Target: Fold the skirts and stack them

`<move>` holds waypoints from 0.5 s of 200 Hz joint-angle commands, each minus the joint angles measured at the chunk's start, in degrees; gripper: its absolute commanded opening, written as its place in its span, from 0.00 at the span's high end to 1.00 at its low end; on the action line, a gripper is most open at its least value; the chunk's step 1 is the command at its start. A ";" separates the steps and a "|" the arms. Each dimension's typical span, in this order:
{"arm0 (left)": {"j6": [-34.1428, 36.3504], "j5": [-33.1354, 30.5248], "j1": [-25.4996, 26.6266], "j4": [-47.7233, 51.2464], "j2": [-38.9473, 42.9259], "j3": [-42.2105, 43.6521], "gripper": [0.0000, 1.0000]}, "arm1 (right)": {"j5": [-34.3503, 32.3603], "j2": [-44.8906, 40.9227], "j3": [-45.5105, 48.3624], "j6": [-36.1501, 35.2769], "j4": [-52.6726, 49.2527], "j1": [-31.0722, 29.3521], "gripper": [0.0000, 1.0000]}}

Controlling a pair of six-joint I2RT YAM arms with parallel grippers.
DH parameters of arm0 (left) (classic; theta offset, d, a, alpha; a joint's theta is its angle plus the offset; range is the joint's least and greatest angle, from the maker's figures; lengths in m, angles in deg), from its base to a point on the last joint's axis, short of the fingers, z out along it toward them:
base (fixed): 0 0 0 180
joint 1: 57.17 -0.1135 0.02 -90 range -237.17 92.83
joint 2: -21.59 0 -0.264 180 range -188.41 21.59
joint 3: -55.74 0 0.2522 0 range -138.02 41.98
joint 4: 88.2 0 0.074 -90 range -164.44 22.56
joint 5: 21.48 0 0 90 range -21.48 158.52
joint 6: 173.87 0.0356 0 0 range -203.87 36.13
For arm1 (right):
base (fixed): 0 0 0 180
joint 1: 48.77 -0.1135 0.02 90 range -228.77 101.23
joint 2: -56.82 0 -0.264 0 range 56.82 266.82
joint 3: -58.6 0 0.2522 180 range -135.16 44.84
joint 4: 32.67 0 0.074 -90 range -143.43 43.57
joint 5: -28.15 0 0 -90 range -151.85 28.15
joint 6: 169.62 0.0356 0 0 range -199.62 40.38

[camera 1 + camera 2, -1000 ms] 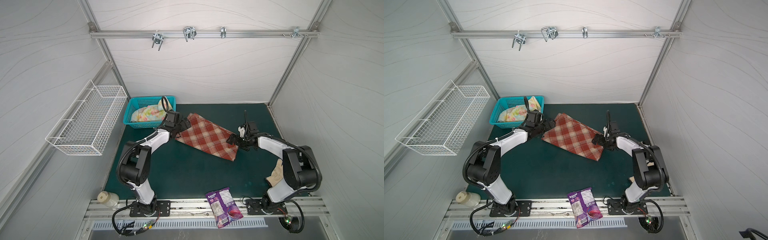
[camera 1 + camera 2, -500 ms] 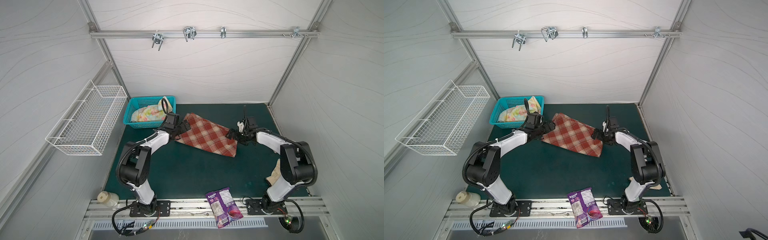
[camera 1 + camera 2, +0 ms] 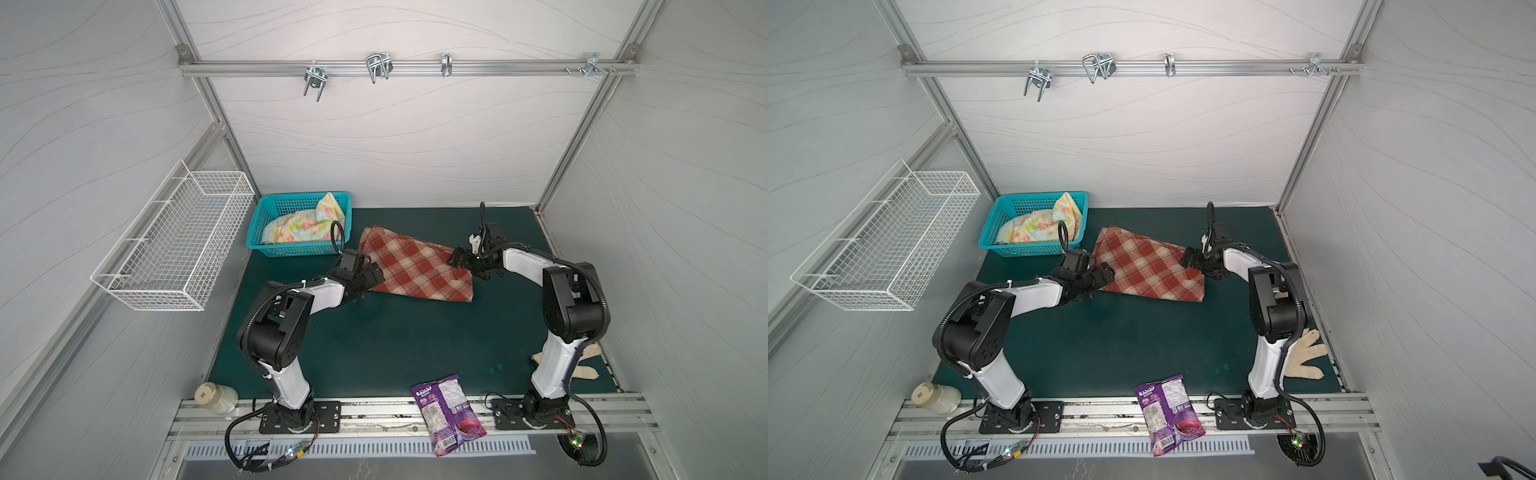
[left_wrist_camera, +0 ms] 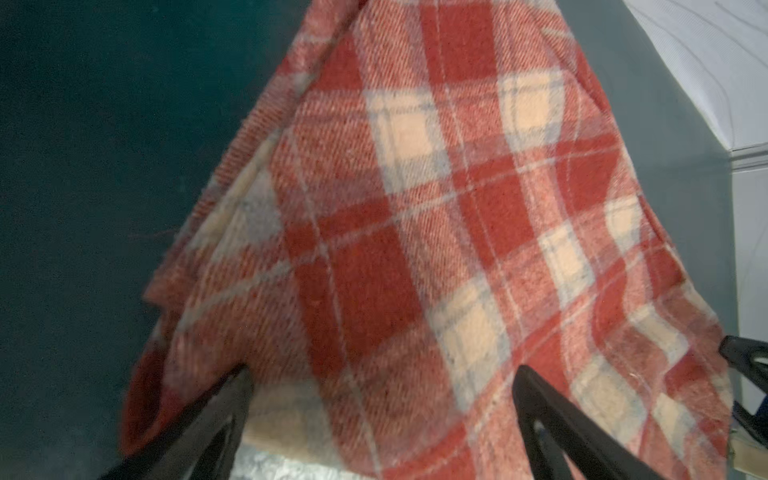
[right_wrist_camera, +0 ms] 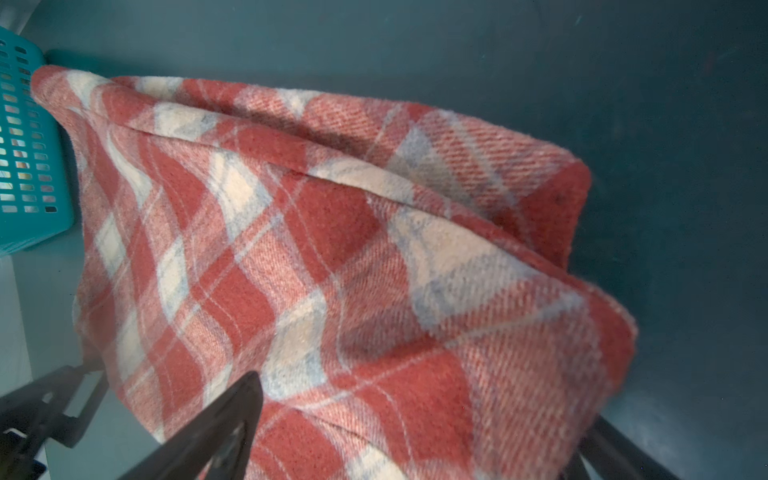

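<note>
two grippers, both with jaws spread wide and nothing pinched. i see the left gripper at the near-left corner of the plaid skirt and the right gripper at its right edge. from the left wrist, two dark fingers stand apart with the plaid hem lying across the gap. from the right wrist it looks the same, cloth bunched between two parted fingers.

one plaid skirt lies in layers on the green mat, toward the back of the workspace, its far-left corner just beside the teal basket. one floral skirt sits crumpled inside that basket, a corner poking up past the rim. that makes two skirts, apart, not stacked.

farther out i count one white wire basket on the left wall, one purple snack bag on the front rail, one cream glove beside the right arm's base, and one pale jar at the front left.
</note>
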 commanded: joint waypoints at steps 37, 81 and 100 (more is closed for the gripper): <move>-3.22 -4.89 3.20 -4.34 4.15 8.30 0.02 | 1.70 -2.31 3.25 -0.63 0.24 0.07 0.01; -2.99 -3.81 3.57 -1.51 13.07 10.96 0.02 | 0.70 -15.22 12.38 0.92 2.04 0.05 0.01; -2.05 -2.99 3.73 1.36 18.21 9.59 0.01 | 0.61 -20.76 15.33 1.59 2.06 -0.53 0.01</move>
